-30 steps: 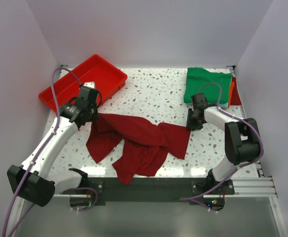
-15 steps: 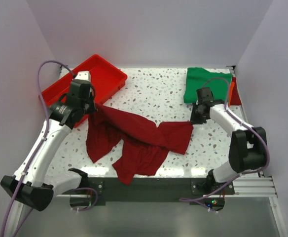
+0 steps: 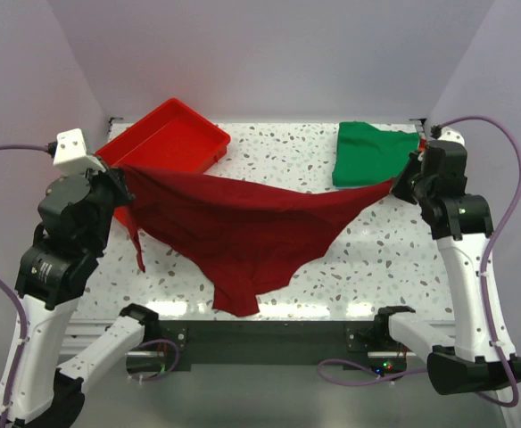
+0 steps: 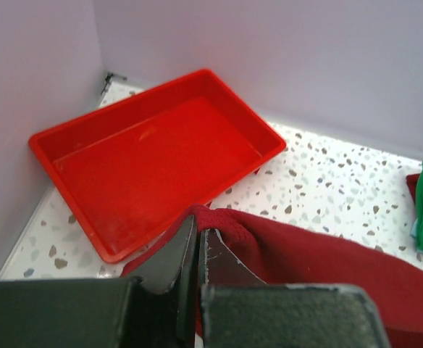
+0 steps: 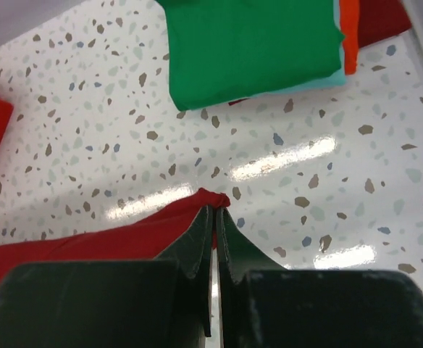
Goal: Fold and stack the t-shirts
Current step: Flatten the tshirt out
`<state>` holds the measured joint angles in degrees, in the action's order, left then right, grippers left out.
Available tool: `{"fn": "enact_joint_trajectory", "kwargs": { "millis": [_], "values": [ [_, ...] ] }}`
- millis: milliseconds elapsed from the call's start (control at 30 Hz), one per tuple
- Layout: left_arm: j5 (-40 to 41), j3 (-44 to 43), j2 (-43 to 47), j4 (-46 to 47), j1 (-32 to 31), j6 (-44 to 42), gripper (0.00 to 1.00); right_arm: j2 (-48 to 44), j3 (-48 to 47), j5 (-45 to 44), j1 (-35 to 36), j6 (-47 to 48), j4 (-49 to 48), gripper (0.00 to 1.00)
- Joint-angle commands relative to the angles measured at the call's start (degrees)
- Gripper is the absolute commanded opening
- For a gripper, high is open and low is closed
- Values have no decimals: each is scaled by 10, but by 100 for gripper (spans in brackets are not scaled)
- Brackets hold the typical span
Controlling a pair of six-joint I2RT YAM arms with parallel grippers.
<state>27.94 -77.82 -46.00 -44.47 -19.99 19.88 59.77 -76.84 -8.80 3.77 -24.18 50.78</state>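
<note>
The maroon t-shirt [image 3: 243, 227] hangs stretched in the air between both grippers, its middle sagging toward the table's front. My left gripper [image 3: 120, 172] is shut on its left corner [image 4: 211, 217], raised in front of the red tray. My right gripper [image 3: 401, 181] is shut on its right corner [image 5: 215, 197], raised near the folded pile. The green t-shirt [image 3: 372, 153] lies folded at the back right, and shows in the right wrist view [image 5: 251, 47] with an orange edge [image 5: 349, 32] and a dark red edge [image 5: 382, 18] beside it.
A bright red plastic tray [image 3: 185, 120] stands at the back left, also in the left wrist view [image 4: 74, 134]. White walls close in on the left, back and right. The speckled table [image 3: 278, 160] shows between tray and pile.
Both arms have risen and spread apart, lifting the maroon t-shirt from a crumpled heap on the table into a stretched hanging sheet.
</note>
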Motion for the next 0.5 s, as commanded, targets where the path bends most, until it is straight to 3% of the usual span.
{"fn": "enact_joint_trajectory", "kwargs": {
  "millis": [0,233,333,467],
  "values": [
    [-13,-11,7,80,3,-37,0,-13,-66,-63,-3,1,54,0],
    [-141,33,-84,59,3,-48,0,-4,-127,-127,-2,26,61,0],
    [-177,97,-155,73,8,-69,0,11,-104,-156,-8,51,49,0],
    [-222,144,-276,107,39,-90,0,42,-45,-130,-35,61,17,0]
  ]
}}
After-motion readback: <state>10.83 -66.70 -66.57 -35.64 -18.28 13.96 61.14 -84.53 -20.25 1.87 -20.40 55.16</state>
